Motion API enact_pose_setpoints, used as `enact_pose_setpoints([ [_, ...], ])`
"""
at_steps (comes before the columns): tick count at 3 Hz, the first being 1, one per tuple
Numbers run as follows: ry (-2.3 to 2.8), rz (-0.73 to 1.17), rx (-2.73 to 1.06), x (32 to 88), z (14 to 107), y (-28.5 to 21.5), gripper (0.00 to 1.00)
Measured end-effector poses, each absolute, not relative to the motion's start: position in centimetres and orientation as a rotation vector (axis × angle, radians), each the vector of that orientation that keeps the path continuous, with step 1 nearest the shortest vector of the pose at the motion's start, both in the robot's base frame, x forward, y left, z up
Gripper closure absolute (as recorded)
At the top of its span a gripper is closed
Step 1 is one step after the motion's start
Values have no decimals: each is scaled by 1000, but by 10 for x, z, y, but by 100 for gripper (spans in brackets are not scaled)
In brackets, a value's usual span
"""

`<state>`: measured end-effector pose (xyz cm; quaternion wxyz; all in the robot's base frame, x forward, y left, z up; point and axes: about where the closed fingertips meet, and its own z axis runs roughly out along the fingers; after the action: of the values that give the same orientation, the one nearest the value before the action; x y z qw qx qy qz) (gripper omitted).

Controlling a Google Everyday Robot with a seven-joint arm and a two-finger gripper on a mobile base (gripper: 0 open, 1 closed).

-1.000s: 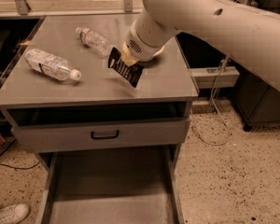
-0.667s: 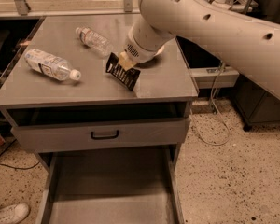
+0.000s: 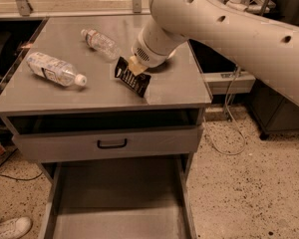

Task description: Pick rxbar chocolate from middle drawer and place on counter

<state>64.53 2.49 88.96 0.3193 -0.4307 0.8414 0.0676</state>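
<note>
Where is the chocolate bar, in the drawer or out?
Out. The gripper holds the rxbar chocolate, tilted, over the counter; the open middle drawer lies lower down, in front.

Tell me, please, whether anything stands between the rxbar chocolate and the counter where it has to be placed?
Nothing visible does. The end effector holds the rxbar chocolate tilted just above a bare part of the counter. The far water bottle and the near water bottle lie apart from it, not beneath it.
</note>
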Motion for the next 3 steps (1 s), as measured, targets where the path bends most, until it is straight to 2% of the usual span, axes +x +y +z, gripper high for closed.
enact_pose_setpoints([
  [3,2212,178,-1133,645,890,25,11],
])
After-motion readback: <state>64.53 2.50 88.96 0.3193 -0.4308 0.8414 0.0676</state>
